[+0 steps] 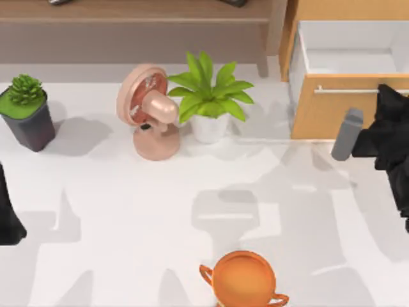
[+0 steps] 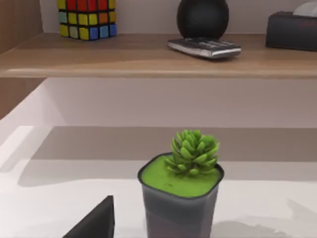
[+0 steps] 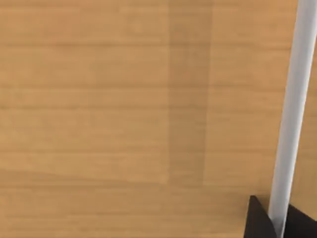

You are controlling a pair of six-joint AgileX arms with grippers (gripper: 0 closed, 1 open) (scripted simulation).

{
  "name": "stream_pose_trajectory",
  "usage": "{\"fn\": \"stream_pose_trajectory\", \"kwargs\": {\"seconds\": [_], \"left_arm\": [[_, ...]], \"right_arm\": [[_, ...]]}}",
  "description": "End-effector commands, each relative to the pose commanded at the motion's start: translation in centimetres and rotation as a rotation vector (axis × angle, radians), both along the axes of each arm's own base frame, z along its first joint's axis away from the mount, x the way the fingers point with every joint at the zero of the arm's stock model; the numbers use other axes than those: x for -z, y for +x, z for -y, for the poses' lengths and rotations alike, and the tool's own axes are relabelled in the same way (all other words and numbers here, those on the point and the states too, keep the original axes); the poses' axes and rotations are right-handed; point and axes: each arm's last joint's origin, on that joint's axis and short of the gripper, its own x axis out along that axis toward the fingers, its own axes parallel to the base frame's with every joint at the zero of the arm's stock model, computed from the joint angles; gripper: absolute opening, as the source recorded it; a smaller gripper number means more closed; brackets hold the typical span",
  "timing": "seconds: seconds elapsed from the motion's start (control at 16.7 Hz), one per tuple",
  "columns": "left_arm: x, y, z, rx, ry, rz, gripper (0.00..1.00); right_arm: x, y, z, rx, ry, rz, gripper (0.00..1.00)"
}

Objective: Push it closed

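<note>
The left arm (image 1: 9,217) is parked at the table's left edge. The drawer (image 1: 332,112) stands open at the far right. The right gripper (image 1: 391,105) is against the drawer front at the handle (image 3: 292,114); finger opening cannot be determined.

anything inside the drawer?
The open drawer shows bare white inner walls and floor, nothing visible in it. The part under the cabinet top is covered. The right gripper is at its handle.

Right hand (image 1: 391,102) at open drawer's (image 1: 345,105) orange-tan front.
</note>
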Motion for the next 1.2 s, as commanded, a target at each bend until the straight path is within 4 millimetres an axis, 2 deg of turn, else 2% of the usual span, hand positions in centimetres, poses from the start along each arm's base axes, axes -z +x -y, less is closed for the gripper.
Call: {"fn": "stream_pose_trajectory", "kwargs": {"seconds": [0.18, 0.54, 1.02, 1.2], "left_arm": [[0.0, 0.0, 0.0, 0.000, 0.000, 0.000, 1.00], [0.0, 0.0, 0.0, 0.000, 0.000, 0.000, 1.00], [0.0, 0.0, 0.0, 0.000, 0.000, 0.000, 1.00], [0.0, 0.0, 0.0, 0.000, 0.000, 0.000, 1.00]], "right_arm": [[0.0, 1.2, 0.1, 0.001, 0.000, -0.003, 0.00], [-0.1, 1.5, -0.1, -0.003, 0.003, 0.000, 0.00], [0.0, 6.6, 0.0, -0.003, 0.002, -0.003, 0.00], [0.0, 7.4, 0.0, -0.002, 0.002, -0.005, 0.00]]}}
